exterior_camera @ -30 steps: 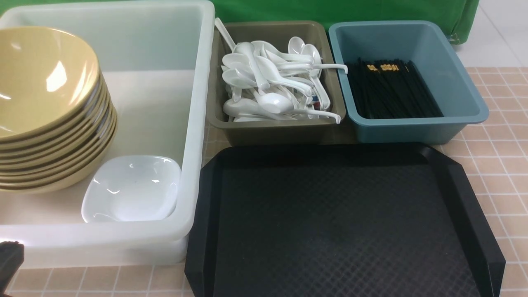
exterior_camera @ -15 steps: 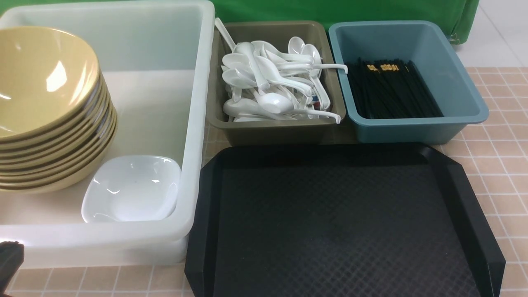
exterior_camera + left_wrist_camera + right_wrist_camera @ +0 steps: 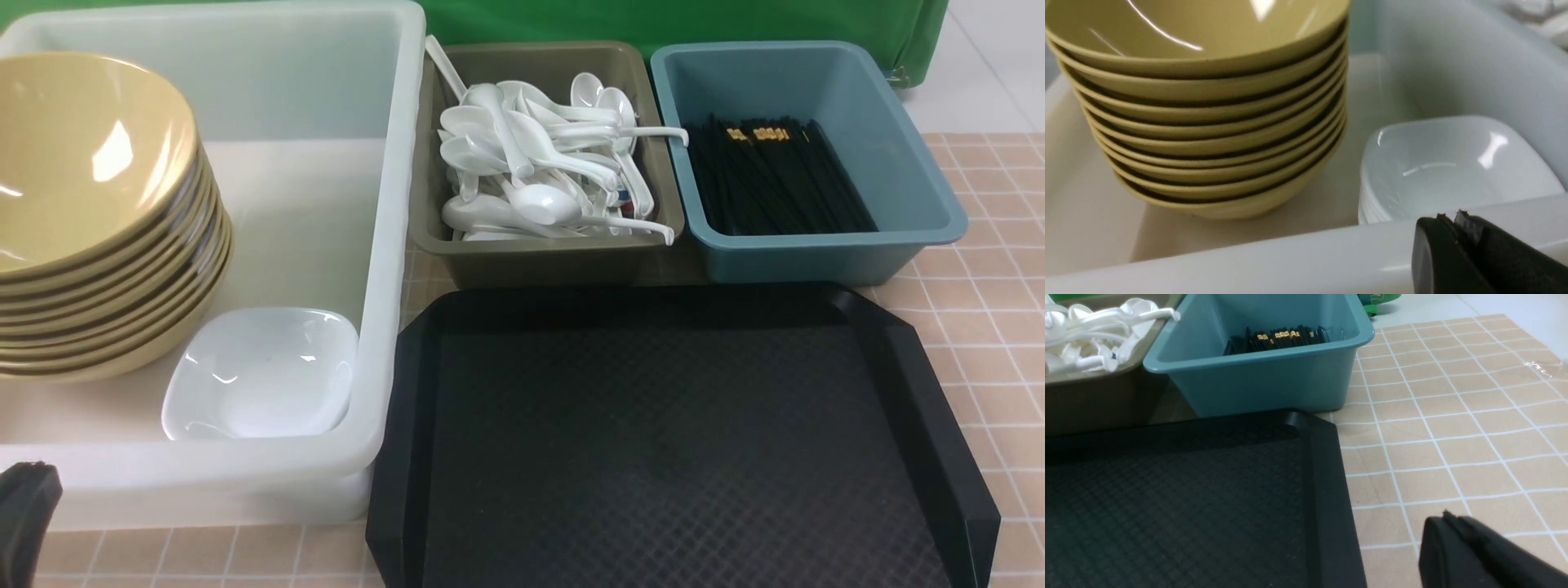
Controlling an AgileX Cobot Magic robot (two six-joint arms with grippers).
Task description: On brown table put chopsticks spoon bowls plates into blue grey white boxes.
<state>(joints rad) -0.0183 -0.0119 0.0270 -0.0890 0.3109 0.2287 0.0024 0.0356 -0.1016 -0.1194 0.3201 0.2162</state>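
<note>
The brown table, tiled in pinkish tan with pale lines, lies under everything. On it stands the large white tub, at the left. The black textured tray lies just beside it, in front of the two smaller boxes. The blue box is at the right, and the grey-brown box stands between it and the tub. The tan bowls are nested in a tilted stack inside the tub; the white plates are stacked near them, by the tub's front wall. In the blue box lie the black chopsticks — gold ends showing — and the grey-brown box holds a jumbled heap of white spoons, some handles over its rim. The left gripper has its fingers together, and so does the right gripper — both hold nothing.
</note>
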